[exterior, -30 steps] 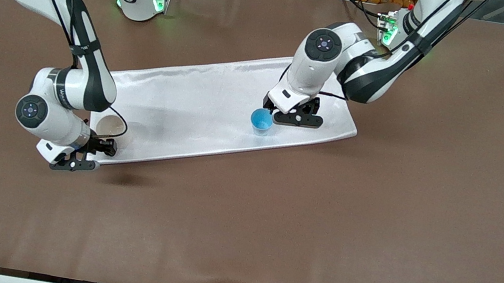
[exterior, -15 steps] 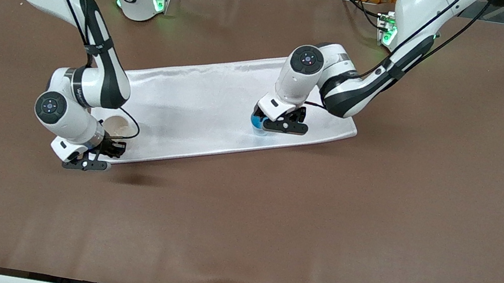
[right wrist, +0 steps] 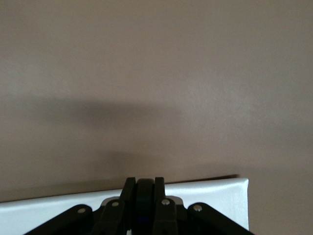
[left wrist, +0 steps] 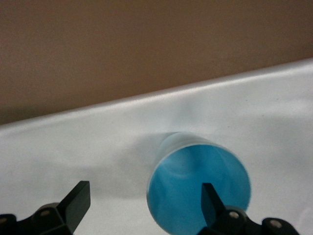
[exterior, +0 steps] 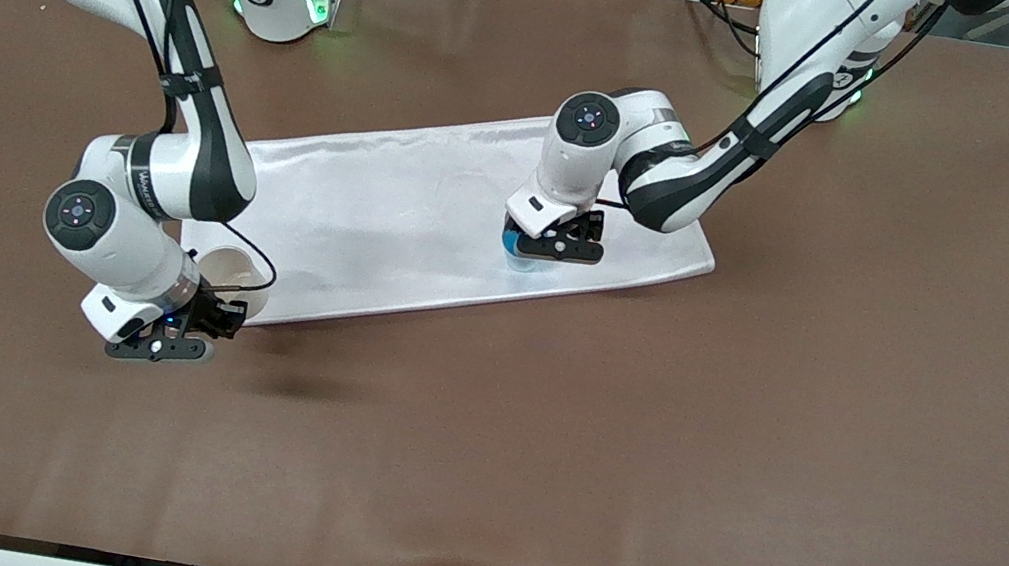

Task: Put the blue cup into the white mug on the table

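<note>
Front view shows the large matte brown table (exterior: 742, 442) with a long white rectangular cloth (exterior: 394, 215) lying slantwise across its middle. Right of centre in this frame, the left gripper (exterior: 542, 251) hangs low over the small sky-blue handleless cup (exterior: 517, 255), which stands upright on the cloth toward the left arm's end and is mostly covered by the gripper from this angle. Left wrist view makes the grip plainer: the gripper (left wrist: 142, 198) is spread wide, with one black fingertip (left wrist: 78, 198) over bare cloth (left wrist: 73, 147) beside the cup and the other reaching down inside the blue cup's (left wrist: 198, 186) round mouth at the lower right of that frame, so the rim sits between the fingers, which have not clamped it. At the lower left of the front view, the right gripper (exterior: 198, 331) holds the cream-white round mug (exterior: 232, 275) by its handle side over the cloth's corner toward the right arm's end, casting a shadow on the table. Right wrist view shows the right gripper's (right wrist: 145, 198) fingers pressed together on a thin dark piece at the bottom centre, with the cloth's corner (right wrist: 215, 196) beneath and brown table (right wrist: 156, 73) filling the rest.
</note>
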Action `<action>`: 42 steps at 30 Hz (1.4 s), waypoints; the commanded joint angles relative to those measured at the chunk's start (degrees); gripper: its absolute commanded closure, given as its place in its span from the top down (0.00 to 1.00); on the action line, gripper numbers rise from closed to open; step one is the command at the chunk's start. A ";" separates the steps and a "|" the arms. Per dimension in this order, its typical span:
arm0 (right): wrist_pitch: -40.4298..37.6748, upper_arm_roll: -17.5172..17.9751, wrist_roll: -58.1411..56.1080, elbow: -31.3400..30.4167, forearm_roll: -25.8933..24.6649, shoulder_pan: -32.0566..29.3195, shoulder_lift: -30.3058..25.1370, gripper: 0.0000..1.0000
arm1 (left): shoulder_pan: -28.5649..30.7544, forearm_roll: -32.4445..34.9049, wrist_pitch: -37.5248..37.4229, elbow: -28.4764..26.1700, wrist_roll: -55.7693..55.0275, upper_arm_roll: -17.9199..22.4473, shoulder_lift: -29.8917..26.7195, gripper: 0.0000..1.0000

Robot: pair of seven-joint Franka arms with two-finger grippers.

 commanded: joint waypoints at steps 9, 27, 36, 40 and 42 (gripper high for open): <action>-4.43 -0.22 2.86 13.51 4.18 2.73 7.47 0.00 | -2.02 2.04 1.13 1.53 -2.33 2.22 1.58 0.48; -9.78 -0.49 19.03 31.70 3.48 10.64 19.07 0.00 | -0.79 2.04 -0.01 1.88 -3.74 2.14 -2.36 0.00; -9.79 -0.66 19.74 37.42 3.22 11.08 23.12 0.00 | 0.70 1.86 -3.79 2.76 -3.21 2.05 -5.36 0.00; -9.79 -0.75 18.42 38.48 2.86 11.08 23.82 0.00 | 0.96 1.51 -5.29 3.11 -3.12 2.05 -6.76 0.00; -9.44 -0.75 18.07 38.57 2.78 11.08 24.00 0.00 | 1.58 1.42 -5.73 3.11 -2.77 1.96 -7.55 0.00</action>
